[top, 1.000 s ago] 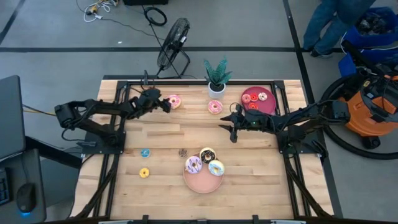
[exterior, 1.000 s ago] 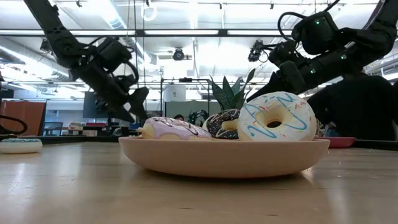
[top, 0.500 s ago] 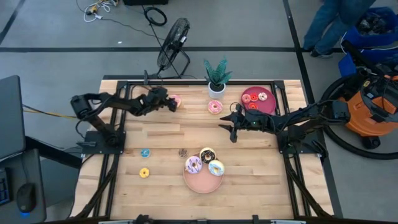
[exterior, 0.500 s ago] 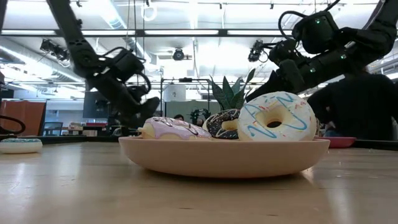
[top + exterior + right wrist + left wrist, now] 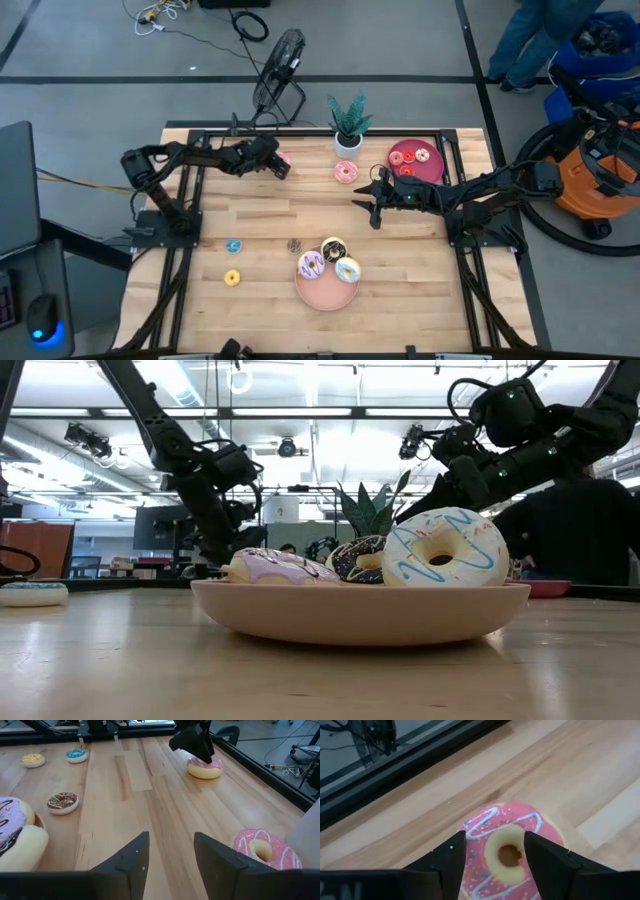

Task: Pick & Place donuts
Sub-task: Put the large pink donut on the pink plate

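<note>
My left gripper (image 5: 277,165) (image 5: 495,840) is open and stands right over a pink donut with white and blue squiggles (image 5: 530,822) (image 5: 286,158) near the table's far edge, one finger over each side of its hole. My right gripper (image 5: 372,206) (image 5: 171,840) hangs open above the bare table, near another pink donut (image 5: 346,172) (image 5: 260,847). A purple (image 5: 311,266), a chocolate (image 5: 333,248) and a white-and-blue donut (image 5: 348,270) lie on the pink plate (image 5: 322,292). Small blue (image 5: 233,245), yellow (image 5: 232,278) and chocolate (image 5: 295,245) donuts lie flat on the wood. My left gripper comes at the pink donut from above, slanting toward the table's right, its fingers (image 5: 451,860) spread over the iced top. The donut lies flat on the table. Whether the fingers touch it, I cannot tell.
A dark red plate (image 5: 432,170) with four small donuts sits at the far right. A potted plant (image 5: 348,125) stands at the far edge behind the right-hand pink donut. A black frame (image 5: 300,131) runs around the table. A fan (image 5: 278,65) stands on the floor beyond.
My left gripper has moved toward the table's right and down, from beside the squiggled pink donut to directly over it, covering most of it in the high view. The donut has not moved.
</note>
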